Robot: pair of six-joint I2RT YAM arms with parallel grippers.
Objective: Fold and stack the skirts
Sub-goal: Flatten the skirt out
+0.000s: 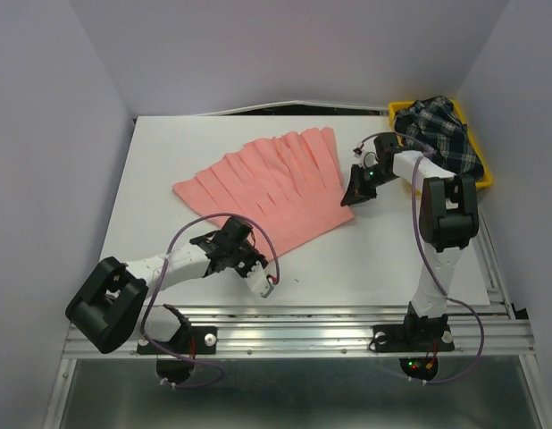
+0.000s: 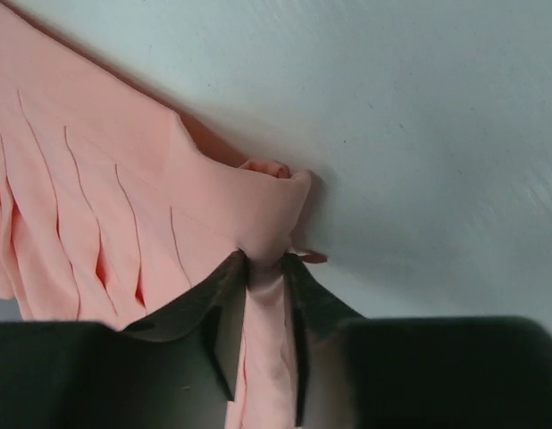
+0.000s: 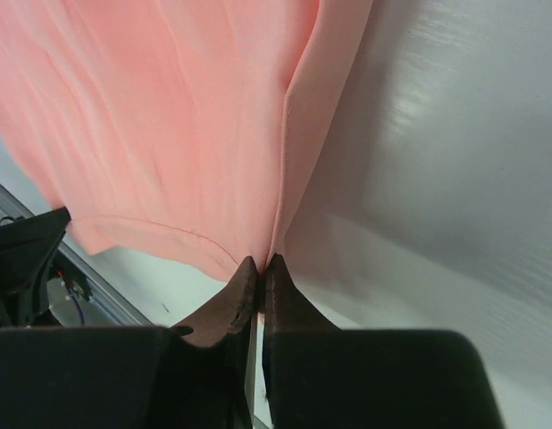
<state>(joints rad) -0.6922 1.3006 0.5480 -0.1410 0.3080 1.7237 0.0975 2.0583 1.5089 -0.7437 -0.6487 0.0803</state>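
The pink skirt (image 1: 267, 183) lies spread on the table (image 1: 151, 170); left hand (image 2: 267, 264) grips its near corner, right hand (image 3: 261, 265) pinches its right edge. This pinch looks thin, cloth may slip out when lifted

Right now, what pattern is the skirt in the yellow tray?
Plaid skirt: dark navy-green with white lines, best from top external.

no text, label or number can be read anywhere.
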